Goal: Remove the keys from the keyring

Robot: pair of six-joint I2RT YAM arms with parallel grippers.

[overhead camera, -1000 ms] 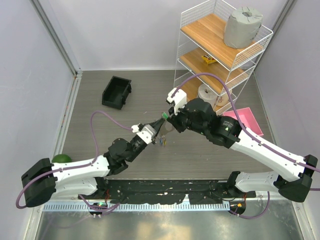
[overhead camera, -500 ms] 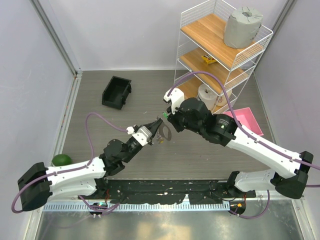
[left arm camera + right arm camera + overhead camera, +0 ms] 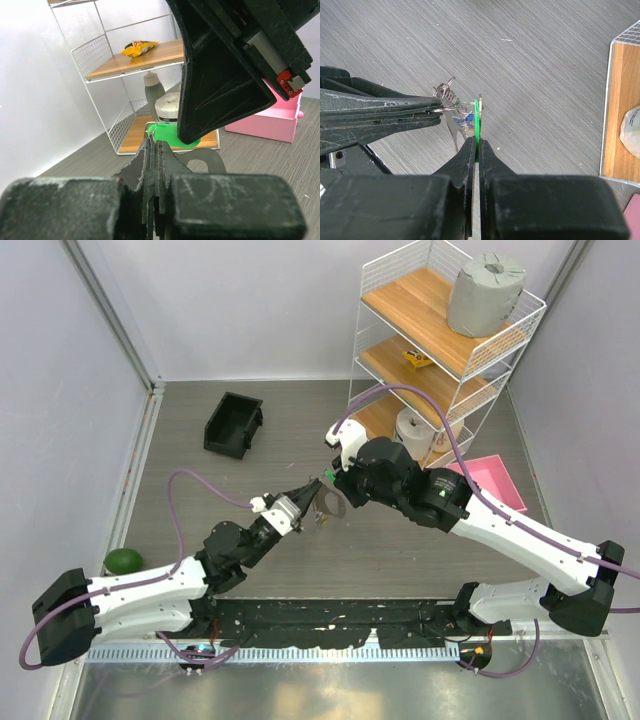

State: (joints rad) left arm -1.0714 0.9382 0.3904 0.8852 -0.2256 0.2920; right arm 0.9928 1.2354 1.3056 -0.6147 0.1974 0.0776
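Two grippers meet above the table's centre. The left gripper is clamped on the keyring; the right gripper pinches the green key.

The right gripper pinches the green key edge-on, beside the left gripper clamping the keyring.

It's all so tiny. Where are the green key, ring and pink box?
green key [image 3: 476, 125]: right wrist view, plastic edge
ring [image 3: 465, 103]: right wrist view, wire loop
pink box [image 3: 265, 125]: left wrist view, front wall
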